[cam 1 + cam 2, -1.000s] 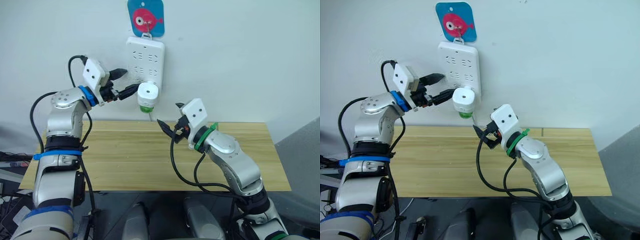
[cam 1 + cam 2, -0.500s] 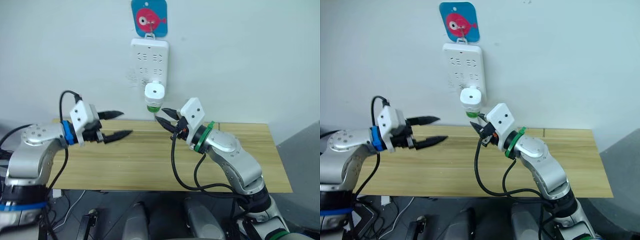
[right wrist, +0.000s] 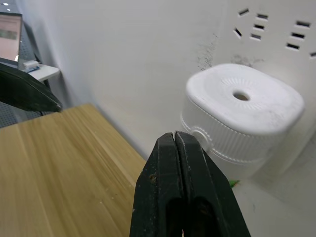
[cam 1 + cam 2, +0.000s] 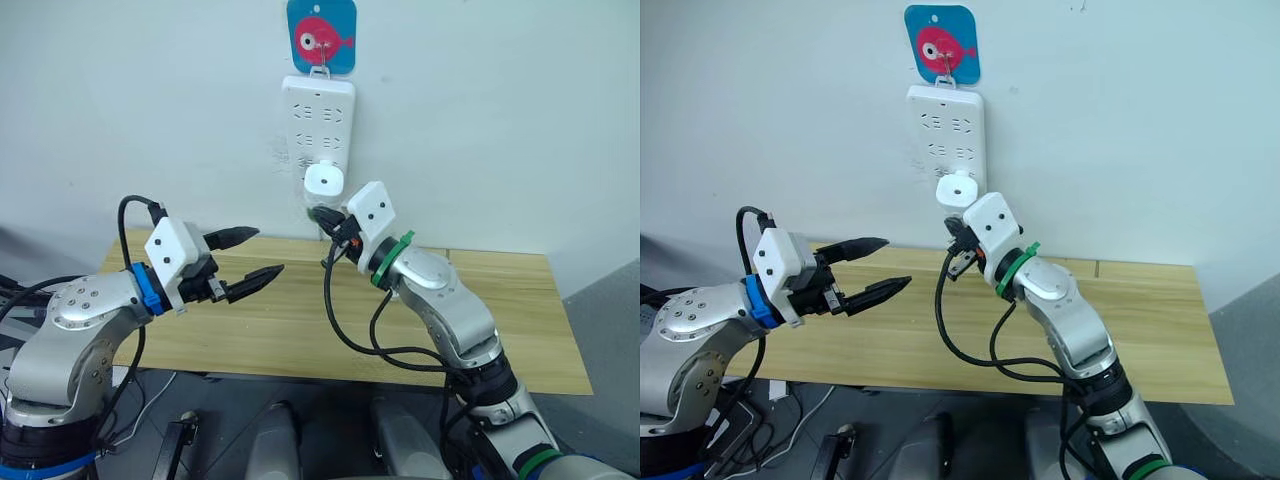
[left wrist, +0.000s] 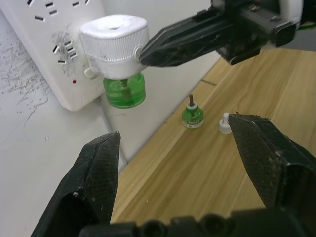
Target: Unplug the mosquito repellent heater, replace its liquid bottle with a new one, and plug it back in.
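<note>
- Mosquito repellent heater (image 4: 324, 183) plugged into lower part of white power strip (image 4: 318, 120) on wall, vent up; green bottle (image 5: 124, 91) screwed in under it.
- Right gripper (image 5: 148, 49) up by the heater, fingers pressed together w/ nothing between, tips at heater's side; touching or just short, can't tell.
- Left gripper (image 4: 256, 254) over the wooden table (image 4: 500, 320), well apart from heater, fingers spread wide, empty.
- New one (image 5: 192, 114) stands upright on table near the wall, below the strip, wick showing, no cap on.
- Small white cap (image 5: 225, 123) just beside it on table.
- Blue fish tag (image 4: 321, 36) hangs above strip.
</note>
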Robot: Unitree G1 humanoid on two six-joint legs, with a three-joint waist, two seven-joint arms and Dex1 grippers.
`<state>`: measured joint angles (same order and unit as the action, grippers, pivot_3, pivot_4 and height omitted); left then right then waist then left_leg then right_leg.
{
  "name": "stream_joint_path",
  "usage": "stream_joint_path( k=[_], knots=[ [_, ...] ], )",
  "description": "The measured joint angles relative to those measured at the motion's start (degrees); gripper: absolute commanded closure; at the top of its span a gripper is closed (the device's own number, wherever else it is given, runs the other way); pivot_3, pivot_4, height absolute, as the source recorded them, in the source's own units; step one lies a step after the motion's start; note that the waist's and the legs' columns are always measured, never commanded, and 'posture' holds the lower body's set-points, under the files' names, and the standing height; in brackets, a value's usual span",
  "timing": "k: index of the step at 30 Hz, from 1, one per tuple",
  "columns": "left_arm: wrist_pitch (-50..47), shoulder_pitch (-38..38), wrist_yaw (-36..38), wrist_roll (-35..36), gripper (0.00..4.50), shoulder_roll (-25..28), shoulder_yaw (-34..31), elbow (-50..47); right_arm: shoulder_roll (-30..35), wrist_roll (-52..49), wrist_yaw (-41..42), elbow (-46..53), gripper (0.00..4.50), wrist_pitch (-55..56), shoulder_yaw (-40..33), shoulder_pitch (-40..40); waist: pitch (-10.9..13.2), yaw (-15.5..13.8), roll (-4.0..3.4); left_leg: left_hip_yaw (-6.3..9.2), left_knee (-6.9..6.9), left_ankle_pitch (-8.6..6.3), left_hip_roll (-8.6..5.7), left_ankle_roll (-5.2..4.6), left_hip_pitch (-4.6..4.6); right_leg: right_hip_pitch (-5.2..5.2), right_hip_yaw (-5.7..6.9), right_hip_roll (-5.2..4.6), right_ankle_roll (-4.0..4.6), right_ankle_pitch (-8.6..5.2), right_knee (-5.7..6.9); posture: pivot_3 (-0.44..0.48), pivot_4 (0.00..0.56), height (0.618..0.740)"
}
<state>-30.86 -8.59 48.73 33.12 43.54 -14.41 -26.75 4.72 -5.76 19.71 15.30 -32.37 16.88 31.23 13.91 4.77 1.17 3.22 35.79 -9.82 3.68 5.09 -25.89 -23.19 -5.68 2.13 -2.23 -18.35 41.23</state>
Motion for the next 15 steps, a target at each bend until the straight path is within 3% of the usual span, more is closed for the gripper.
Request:
stream_joint_path(
  k=[15],
  knots=[
    [-0.25,-1.39,-0.86,0.42,0.64,0.02,0.53,0.02,-1.46,1.03,-3.52,-0.58,4.47,0.0,-0.05,0.03,0.0,0.0,0.0,0.01,0.07,0.01,0.0,0.01,0.0,0.02,0.0,0.0,0.0,0.01,0.02,-0.038,0.205,0.718]
  ],
)
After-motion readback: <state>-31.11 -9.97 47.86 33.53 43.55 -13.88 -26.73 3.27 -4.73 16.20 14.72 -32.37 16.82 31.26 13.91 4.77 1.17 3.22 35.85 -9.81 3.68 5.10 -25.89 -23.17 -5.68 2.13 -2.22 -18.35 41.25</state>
